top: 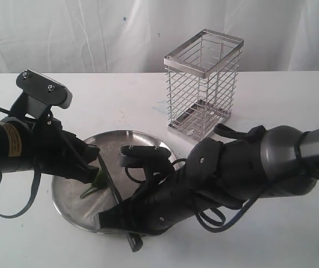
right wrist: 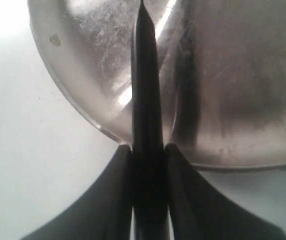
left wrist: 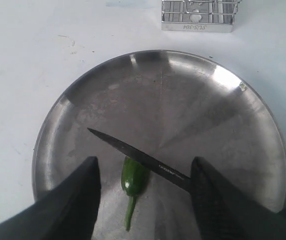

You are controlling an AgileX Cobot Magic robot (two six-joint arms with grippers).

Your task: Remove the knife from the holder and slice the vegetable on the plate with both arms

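Right gripper (right wrist: 148,165), my fingers clamped on the knife (right wrist: 145,90) handle, holds the dark blade across the vegetable (left wrist: 133,177). Left gripper (left wrist: 143,195), my fingers apart, straddles the vegetable without touching it. Vegetable lies on the plate (top: 143,137), toward the tabletop's front edge. Holder (top: 204,84) stands upright behind the plate, nearer the back edge.

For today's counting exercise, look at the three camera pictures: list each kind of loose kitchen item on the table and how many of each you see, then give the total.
Knife: 1
Vegetable, a green chili: 1
Plate: 1
Wire holder: 1
Total: 4
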